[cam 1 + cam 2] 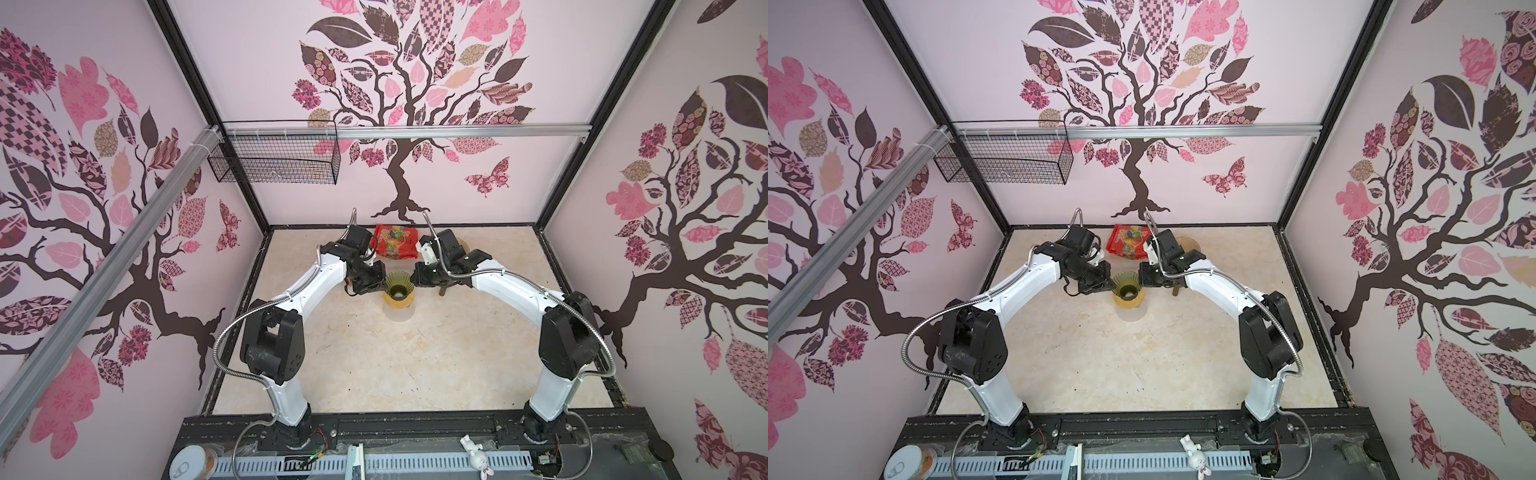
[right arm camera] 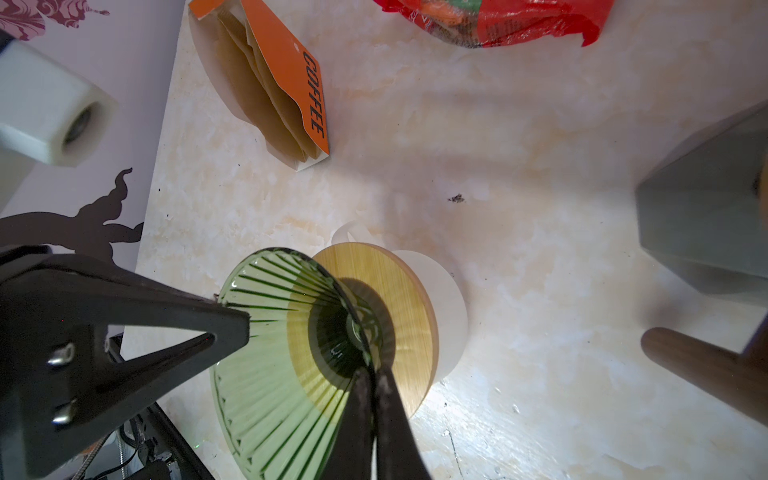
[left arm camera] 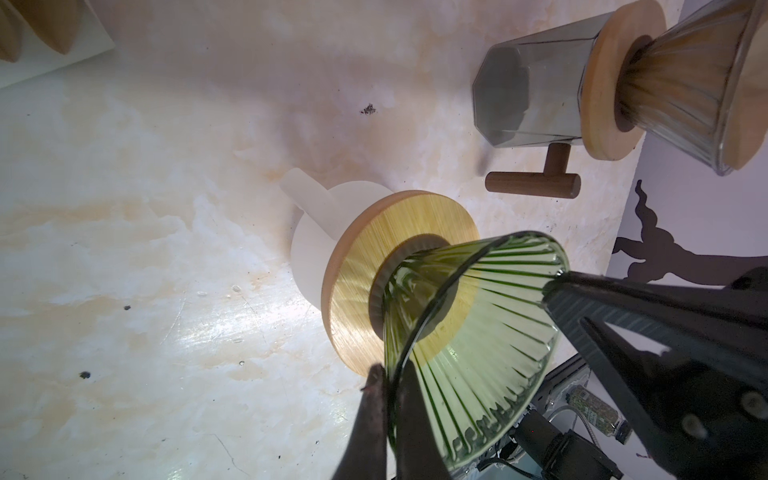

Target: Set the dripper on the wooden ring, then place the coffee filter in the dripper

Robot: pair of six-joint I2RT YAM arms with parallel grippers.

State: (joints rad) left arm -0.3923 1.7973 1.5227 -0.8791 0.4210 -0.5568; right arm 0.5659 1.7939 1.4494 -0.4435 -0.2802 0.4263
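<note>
Step in hand: both arms are holding the green dripper (image 1: 398, 286) steady on its white cup (image 3: 307, 253). As I judge, no filter is being carried yet.
Left gripper (image 3: 390, 376): its two fingers are clamping the glass rim, one inside the wall and one outside.
Right gripper (image 2: 374, 374): it is pinching the opposite side of the same rim in the same way.
Doing it well: one arm should be letting go gently, moving straight away from the rim, while the other is guarding the cone from tipping. The glass is looking thin and ribbed, so squeezing hard or pulling sideways is risking a chip or a fall off the cup.
Filter place: the coffee filters (image 2: 257, 95) are lying in an orange box (image 2: 286, 62) marked COFFEE, on the table near the back wall, well apart from the dripper.
Filter look: brown paper, folded flat, with several sheets fanning out of the open box. Taking only one is probably needing a light pinch at an edge.
Dripper inside: it is looking empty, with the wooden collar (image 3: 361, 270) showing through the green glass.
</note>
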